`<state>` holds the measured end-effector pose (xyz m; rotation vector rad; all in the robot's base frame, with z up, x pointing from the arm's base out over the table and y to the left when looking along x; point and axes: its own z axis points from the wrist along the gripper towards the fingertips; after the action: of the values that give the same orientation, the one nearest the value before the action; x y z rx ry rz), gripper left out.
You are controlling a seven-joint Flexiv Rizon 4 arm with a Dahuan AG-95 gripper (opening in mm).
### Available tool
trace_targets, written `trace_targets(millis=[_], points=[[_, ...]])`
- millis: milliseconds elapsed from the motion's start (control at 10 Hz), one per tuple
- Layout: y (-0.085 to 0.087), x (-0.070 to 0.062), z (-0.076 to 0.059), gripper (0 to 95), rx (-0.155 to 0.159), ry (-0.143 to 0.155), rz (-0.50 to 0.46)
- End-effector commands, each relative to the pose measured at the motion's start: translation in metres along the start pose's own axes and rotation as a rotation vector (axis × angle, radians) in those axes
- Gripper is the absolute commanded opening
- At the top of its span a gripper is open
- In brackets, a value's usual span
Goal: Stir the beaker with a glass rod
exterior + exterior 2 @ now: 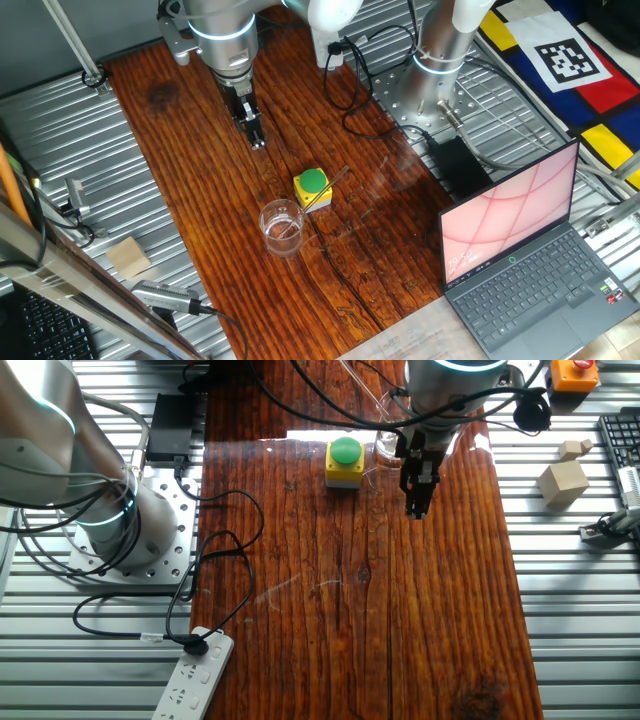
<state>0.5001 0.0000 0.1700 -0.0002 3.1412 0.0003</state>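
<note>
The beaker (282, 227) is a small clear glass cylinder standing upright on the wooden table, just left of and in front of the yellow button box. In the other fixed view the beaker (386, 444) is partly hidden behind my gripper. A faint pale thin line, the glass rod (338, 180), leans in the beaker, slanting across the front of the box; I cannot make it out in the other fixed view. My gripper (258, 142) points down above the table, well behind the beaker. Its fingers look closed together with nothing visible between them, as they also do in the other fixed view (417, 510).
A yellow box with a green button (313, 188) (344, 463) stands next to the beaker. An open laptop (520, 240) stands at the right. Wooden blocks (562, 478) and a power strip (195, 675) lie off the board.
</note>
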Motion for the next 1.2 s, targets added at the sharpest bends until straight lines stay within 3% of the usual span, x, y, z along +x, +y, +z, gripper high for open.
trace_targets(millis=[100,1200], points=[[0.0,0.0001,0.0,0.0,-0.066,0.011,-0.206],[0.0015,-0.0004,0.0009,0.0,-0.05,0.027,-0.203]])
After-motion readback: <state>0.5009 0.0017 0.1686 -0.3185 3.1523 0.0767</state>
